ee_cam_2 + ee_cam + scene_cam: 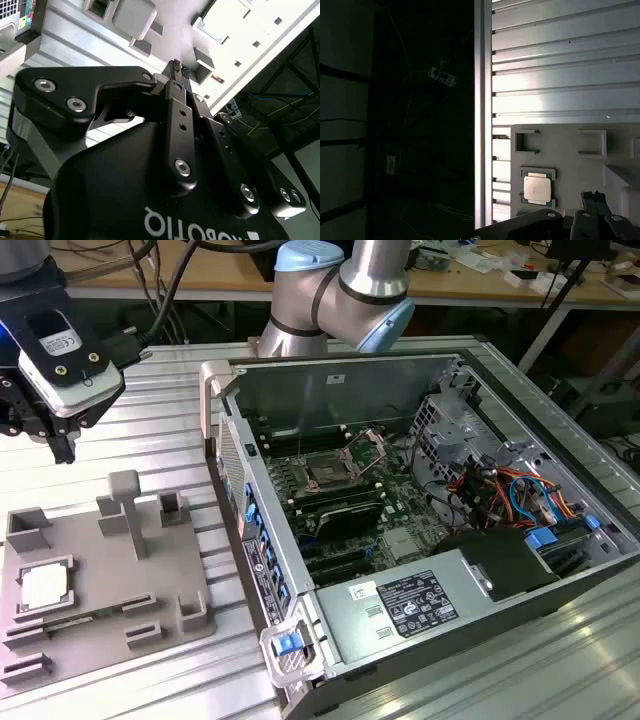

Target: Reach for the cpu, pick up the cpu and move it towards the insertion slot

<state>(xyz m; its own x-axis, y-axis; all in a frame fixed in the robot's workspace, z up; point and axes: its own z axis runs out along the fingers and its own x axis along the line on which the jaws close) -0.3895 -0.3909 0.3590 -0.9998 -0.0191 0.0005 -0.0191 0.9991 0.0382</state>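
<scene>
The cpu (45, 585) lies flat, face up, in a recess of the grey holder plate (100, 575) on the ribbed desk (170, 410). Its equal sides run parallel to the plate's edges. The gripper (179, 66) hangs higher, apart from it, and the second wrist view shows the jaws together. Farther, the computer case (255, 540) wall stands before the insertion slot (325, 473).

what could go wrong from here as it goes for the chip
1. The hand hangs off to one side of the chip; a skewed descent could clip the upright posts of the tray.
2. The case wall stands between tray and socket; a low carry might strike it.
</scene>
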